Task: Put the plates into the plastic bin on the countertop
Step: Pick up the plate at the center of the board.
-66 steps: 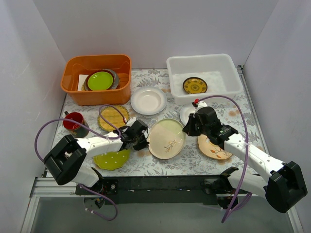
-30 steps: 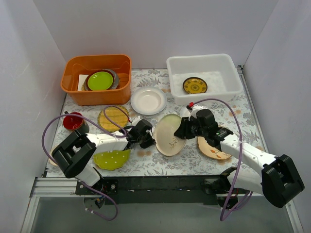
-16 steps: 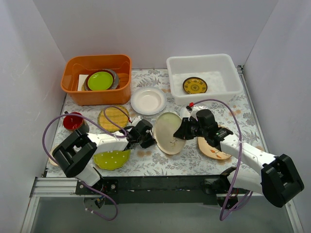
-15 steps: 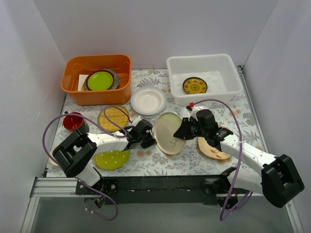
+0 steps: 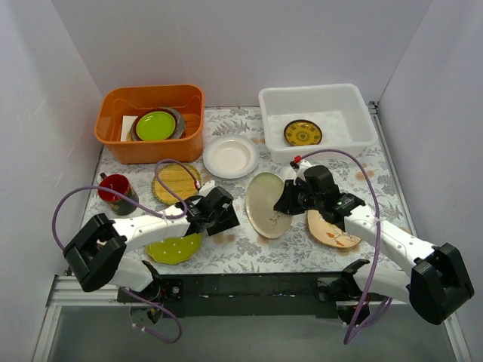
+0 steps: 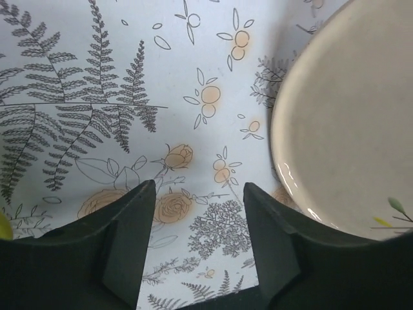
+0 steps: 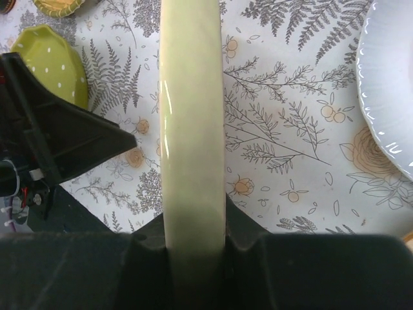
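Note:
My right gripper [image 5: 285,202] is shut on the rim of the pale green plate [image 5: 265,205], which stands tilted up on its edge above the countertop [image 5: 249,253]. The right wrist view shows that plate [image 7: 192,116] edge-on between the jaws of the right gripper [image 7: 193,219]. Left of the plate my left gripper [image 5: 229,219] is open and apart from it; in its own view the left gripper [image 6: 199,213] has only countertop between its fingers and the plate [image 6: 348,129] lies to the right. The plastic bin [image 5: 355,94] at the back right holds a mustard plate [image 5: 303,133].
A white plate [image 5: 231,155], a woven plate [image 5: 176,181], a lime dotted plate [image 5: 175,247] and a cream floral plate [image 5: 332,230] lie on the countertop. An orange tub [image 5: 113,136] with dishes stands back left, and a red mug [image 5: 113,187] at the left. Another white plate [image 7: 387,97] lies near the right gripper.
My left gripper has opened beside the pale green plate. The right gripper keeps the plate and has tipped it more upright.

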`<control>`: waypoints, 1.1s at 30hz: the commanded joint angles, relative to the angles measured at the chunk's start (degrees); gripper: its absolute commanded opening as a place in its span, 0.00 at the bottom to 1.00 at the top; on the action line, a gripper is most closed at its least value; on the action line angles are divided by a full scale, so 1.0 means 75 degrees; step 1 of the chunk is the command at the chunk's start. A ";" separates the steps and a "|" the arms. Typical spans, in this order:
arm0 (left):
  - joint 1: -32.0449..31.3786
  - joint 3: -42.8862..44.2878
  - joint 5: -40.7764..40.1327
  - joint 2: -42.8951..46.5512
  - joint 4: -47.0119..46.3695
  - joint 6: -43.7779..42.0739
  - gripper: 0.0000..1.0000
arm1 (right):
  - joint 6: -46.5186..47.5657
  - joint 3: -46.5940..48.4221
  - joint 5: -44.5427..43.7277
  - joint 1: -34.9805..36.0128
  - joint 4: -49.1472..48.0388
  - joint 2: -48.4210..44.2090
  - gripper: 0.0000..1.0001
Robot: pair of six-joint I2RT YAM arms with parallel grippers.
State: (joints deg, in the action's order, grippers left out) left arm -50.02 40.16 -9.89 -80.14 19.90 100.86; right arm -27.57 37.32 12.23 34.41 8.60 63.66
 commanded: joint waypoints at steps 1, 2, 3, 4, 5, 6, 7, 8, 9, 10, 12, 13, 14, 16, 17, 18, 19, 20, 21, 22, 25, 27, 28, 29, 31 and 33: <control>-0.0022 0.0410 -0.0427 0.0969 0.0674 -0.0393 0.60 | 0.0184 0.0882 -0.0130 0.0017 -0.0268 -0.0027 0.01; -0.0022 0.0480 -0.0427 0.1098 0.0698 -0.0416 0.63 | 0.0184 0.0953 -0.0142 0.0017 -0.0256 -0.0004 0.01; -0.0022 0.0504 -0.0416 0.1366 0.0710 -0.0475 0.70 | 0.0207 0.1046 -0.0154 0.0017 -0.0221 -0.0003 0.01; -0.0022 0.0551 -0.0427 0.1496 0.0721 -0.0510 0.72 | 0.0208 0.1233 -0.0166 0.0017 -0.0151 0.0043 0.01; -0.0022 0.0586 -0.0439 0.1614 0.0768 -0.0534 0.75 | 0.0242 0.1339 -0.0177 0.0017 -0.0116 0.0067 0.01; -0.0022 0.0691 -0.0451 0.1742 0.0803 -0.0569 0.78 | 0.0266 0.1445 -0.0201 0.0017 -0.0092 0.0079 0.01; -0.0011 0.0738 -0.0474 0.1953 0.0838 -0.0639 0.84 | 0.0278 0.1631 -0.0201 0.0017 -0.0022 0.0113 0.01; -0.0010 0.0785 -0.0497 0.2071 0.0955 -0.0639 0.86 | 0.0289 0.1749 -0.0212 0.0017 0.0013 0.0149 0.01; -0.0022 0.0902 -0.0556 0.2153 0.1014 -0.0662 0.87 | 0.0324 0.1855 -0.0201 0.0017 0.0048 0.0149 0.01; -0.0022 0.0961 -0.0591 0.2316 0.1073 -0.0732 0.92 | 0.0336 0.1960 -0.0201 0.0005 0.0118 0.0195 0.01; -0.0010 0.1136 -0.0685 0.2435 0.1260 -0.0780 0.96 | 0.0395 0.2289 -0.0213 0.0005 0.0189 0.0242 0.01; -0.0010 0.1207 -0.0720 0.2493 0.1342 -0.0791 0.97 | 0.0418 0.2417 -0.0213 -0.0006 0.0294 0.0277 0.01; -0.0022 0.1277 -0.0732 0.2587 0.1493 -0.0815 0.98 | 0.0430 0.2639 -0.0213 0.0005 0.0353 0.0289 0.01; -0.0011 0.1429 -0.0744 0.2681 0.1588 -0.0815 0.98 | 0.0442 0.2839 -0.0236 0.0005 0.0470 0.0278 0.01; -0.0010 0.1465 -0.0744 0.2774 0.1658 -0.0827 0.98 | 0.0442 0.2910 -0.0236 0.0005 0.0494 0.0266 0.01; -0.0022 0.1489 -0.0755 0.2821 0.1682 -0.0815 0.98 | 0.0442 0.3085 -0.0259 0.0005 0.0517 0.0266 0.01; -0.0022 0.1524 -0.0767 0.2880 0.1706 -0.0827 0.98 | 0.0454 0.3156 -0.0283 0.0005 0.0587 0.0266 0.01; -0.0011 0.1536 -0.0744 0.2927 0.1718 -0.0838 0.98 | 0.0454 0.3261 -0.0294 0.0005 0.0611 0.0266 0.01; -0.0022 0.1536 -0.0767 0.3009 0.1718 -0.0827 0.98 | 0.0477 0.3425 -0.0341 0.0005 0.0634 0.0255 0.01; -0.0011 0.1547 -0.0756 0.3056 0.1718 -0.0850 0.98 | 0.0477 0.3519 -0.0388 -0.0006 0.0681 0.0266 0.01; -0.0022 0.1594 -0.0756 0.3150 0.1788 -0.0874 0.98 | 0.0594 0.3917 -0.0645 -0.0030 0.0809 0.0313 0.01; -0.0010 0.1606 -0.0732 0.3197 0.1823 -0.0874 0.98 | 0.0839 0.4245 -0.0995 -0.0088 0.1008 0.0418 0.01; -0.0022 0.1594 -0.0720 0.3220 0.1823 -0.0874 0.98 | 0.0945 0.4583 -0.1067 -0.0123 0.1195 0.0581 0.01; -0.0022 0.1594 -0.0720 0.3220 0.1858 -0.0874 0.98 | 0.1015 0.4795 -0.1114 -0.0228 0.1290 0.0664 0.01; -0.0022 0.1594 -0.0697 0.3232 0.1882 -0.0874 0.98 | 0.1215 0.5136 -0.1080 -0.0381 0.1442 0.0909 0.01; -0.0011 0.1548 -0.0650 0.3244 0.1893 -0.0839 0.98 | 0.1309 0.5616 -0.0882 -0.0662 0.1560 0.1062 0.01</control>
State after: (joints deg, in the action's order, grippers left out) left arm -50.02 50.26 -14.13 -57.30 32.95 95.13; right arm -20.56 70.65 5.65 32.45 25.04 70.87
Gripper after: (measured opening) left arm 0.981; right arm 0.224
